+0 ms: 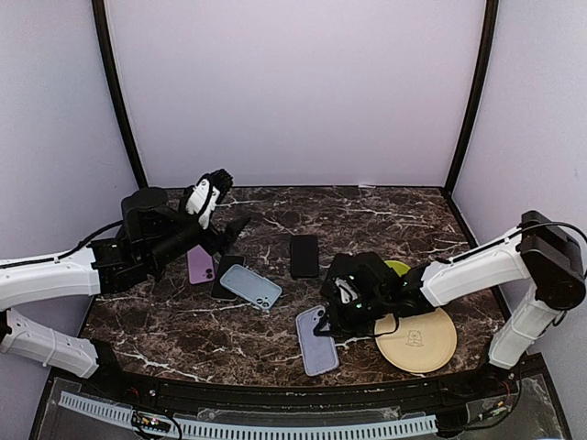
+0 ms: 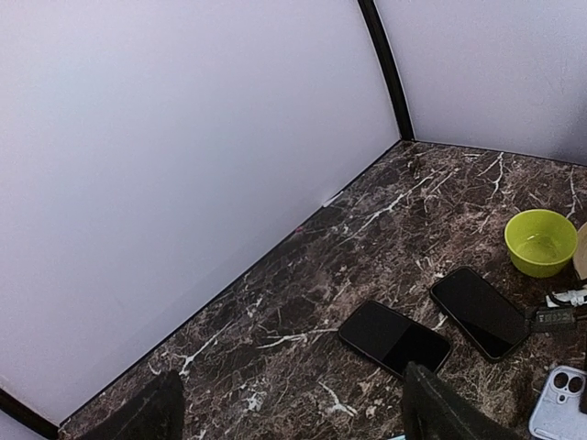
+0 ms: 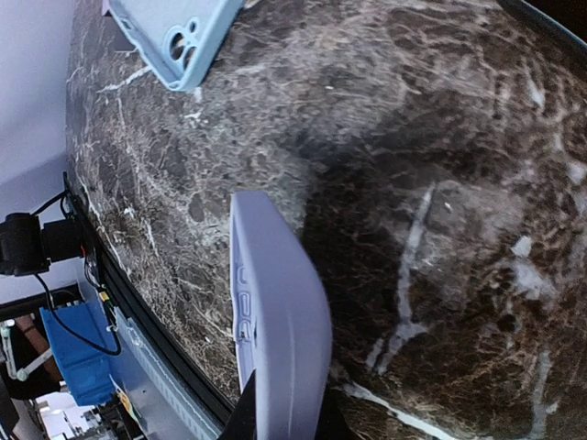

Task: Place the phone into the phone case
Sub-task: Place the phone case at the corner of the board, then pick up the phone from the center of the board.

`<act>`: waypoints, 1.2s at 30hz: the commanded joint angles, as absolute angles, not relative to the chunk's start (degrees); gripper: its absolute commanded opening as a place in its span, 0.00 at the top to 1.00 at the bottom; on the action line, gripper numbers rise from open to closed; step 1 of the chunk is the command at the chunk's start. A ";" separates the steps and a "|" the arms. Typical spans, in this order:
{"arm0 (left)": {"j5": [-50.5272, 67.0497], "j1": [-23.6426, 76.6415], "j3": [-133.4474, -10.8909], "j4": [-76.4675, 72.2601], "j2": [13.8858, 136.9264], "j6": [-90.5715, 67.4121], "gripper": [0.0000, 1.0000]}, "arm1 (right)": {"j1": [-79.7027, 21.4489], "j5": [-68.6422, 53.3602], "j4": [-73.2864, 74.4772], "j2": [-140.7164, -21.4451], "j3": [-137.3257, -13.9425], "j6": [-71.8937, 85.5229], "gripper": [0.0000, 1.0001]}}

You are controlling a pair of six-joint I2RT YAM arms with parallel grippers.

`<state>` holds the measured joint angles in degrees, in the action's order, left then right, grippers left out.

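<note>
On the dark marble counter [image 1: 385, 220] my right claw [image 3: 284, 423] pinches what looks like just the thin rim of the lilac case [image 3: 275, 302], my left claw [image 1: 211, 188] gapes empty, and the black phone [image 1: 304, 256] lies apart, so the floppy case may slip or twist free.

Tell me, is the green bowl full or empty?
Empty. The left wrist camera looks down into the green bowl and shows only its bare shiny inside.

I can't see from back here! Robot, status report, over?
Left gripper open, raised. Right gripper shut on edge of lavender case. Black phone apart on the table, not cased. Nothing between them.
</note>
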<state>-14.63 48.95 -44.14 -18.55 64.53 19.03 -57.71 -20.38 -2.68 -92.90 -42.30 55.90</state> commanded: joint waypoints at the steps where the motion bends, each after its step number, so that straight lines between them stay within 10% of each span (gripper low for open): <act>1: -16.72 48.81 -44.67 -19.45 62.99 18.54 0.17 | -57.74 -17.15 -0.34 -92.94 -41.47 58.07 0.81; 17: -33.57 46.69 -48.96 -15.54 71.47 13.18 0.02 | -58.66 12.11 31.54 -88.05 -58.84 48.41 0.32; 22: -30.85 36.40 -57.16 2.17 76.14 -7.64 0.01 | -58.67 16.35 32.79 -89.49 -61.64 46.24 0.03; 36: -18.07 24.07 -64.96 19.78 96.03 -33.31 0.01 | -58.75 18.06 29.09 -92.56 -62.20 41.42 0.02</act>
<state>-21.76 25.78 -62.30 14.15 92.49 -26.17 -58.30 16.56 31.22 -92.38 -61.39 43.03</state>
